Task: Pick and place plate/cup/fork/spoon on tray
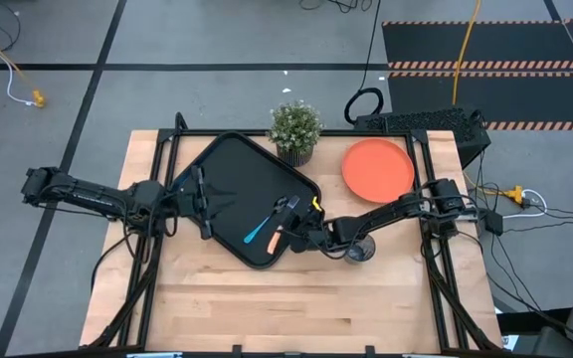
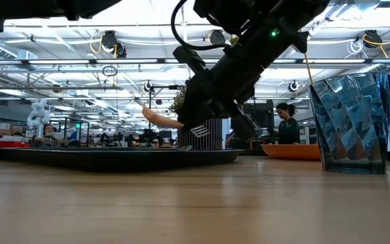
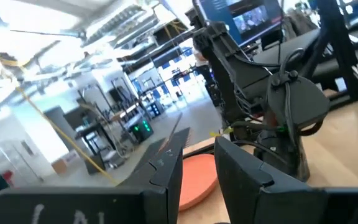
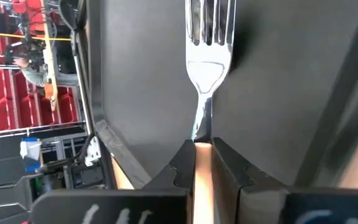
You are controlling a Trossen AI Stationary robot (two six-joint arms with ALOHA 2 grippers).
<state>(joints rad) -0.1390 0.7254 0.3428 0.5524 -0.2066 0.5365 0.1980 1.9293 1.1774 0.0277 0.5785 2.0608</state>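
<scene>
The black tray lies skewed at the table's middle, with the blue-handled spoon resting in it near its near corner. My right gripper is over that corner of the tray, shut on the fork. The orange plate lies on the table at the far right. The clear blue cup stands on the table beside my right arm. My left gripper is over the tray's left part, its fingers a little apart and empty. My right gripper pinches the fork between its two fingers where the orange-tan handle meets the metal neck. The fork lies across the fingers, and the tines point away to one side. In the low view the fork hangs clear above the tray, tines slightly down.
A potted green plant stands at the far edge behind the tray. The cup stands close to my right arm's forearm. Bare wood lies along the near half of the table.
</scene>
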